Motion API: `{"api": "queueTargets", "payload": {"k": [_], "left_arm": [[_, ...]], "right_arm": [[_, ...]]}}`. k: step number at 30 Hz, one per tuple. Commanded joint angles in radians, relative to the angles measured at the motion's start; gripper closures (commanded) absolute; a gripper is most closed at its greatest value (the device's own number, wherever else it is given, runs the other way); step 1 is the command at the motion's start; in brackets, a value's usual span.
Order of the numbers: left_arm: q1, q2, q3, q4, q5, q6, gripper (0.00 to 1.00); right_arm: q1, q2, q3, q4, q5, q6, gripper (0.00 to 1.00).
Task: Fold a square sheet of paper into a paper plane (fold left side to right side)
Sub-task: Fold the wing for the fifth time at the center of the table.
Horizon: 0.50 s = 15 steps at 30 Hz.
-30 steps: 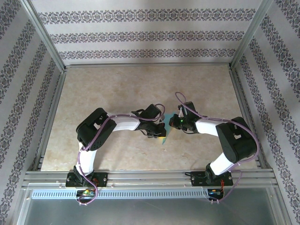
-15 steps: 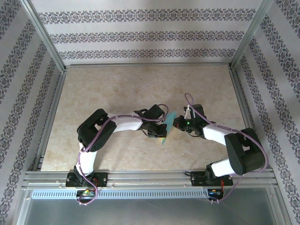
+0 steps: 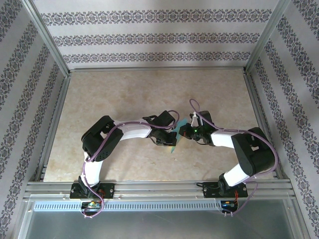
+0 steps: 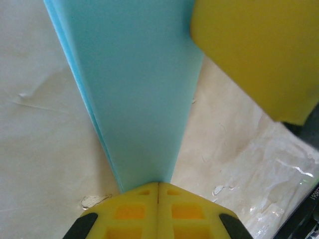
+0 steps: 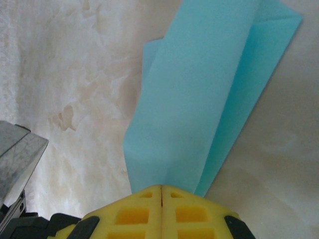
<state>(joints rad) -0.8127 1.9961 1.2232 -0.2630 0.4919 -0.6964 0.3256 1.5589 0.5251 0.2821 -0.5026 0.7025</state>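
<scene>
Right fingers (image 5: 134,216) shifted leftward (pinching paper plane (image 5: 189,99)), table (image 3: 124,94) edges far

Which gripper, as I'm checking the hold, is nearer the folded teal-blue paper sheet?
Neither: both hold it. Left gripper is shut on the teal-blue paper sheet at its narrow end; right gripper, on another part.

Bright, even light; paper plane (image 4: 139,89) slightly soft up close.
</scene>
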Motion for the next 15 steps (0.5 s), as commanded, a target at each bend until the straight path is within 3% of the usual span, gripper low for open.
{"api": "queueTargets", "payload": {"k": [1, 15], "left_arm": [[-0.006, 0.033, -0.03, -0.192, -0.111, 0.034, 1.0], [-0.006, 0.04, -0.018, -0.241, -0.139, 0.053, 1.0]], "right_arm": [[0.012, 0.029, 0.035, 0.028, 0.005, -0.025, 1.0], [0.003, 0.102, 0.078, -0.042, 0.074, -0.084, 1.0]]}}
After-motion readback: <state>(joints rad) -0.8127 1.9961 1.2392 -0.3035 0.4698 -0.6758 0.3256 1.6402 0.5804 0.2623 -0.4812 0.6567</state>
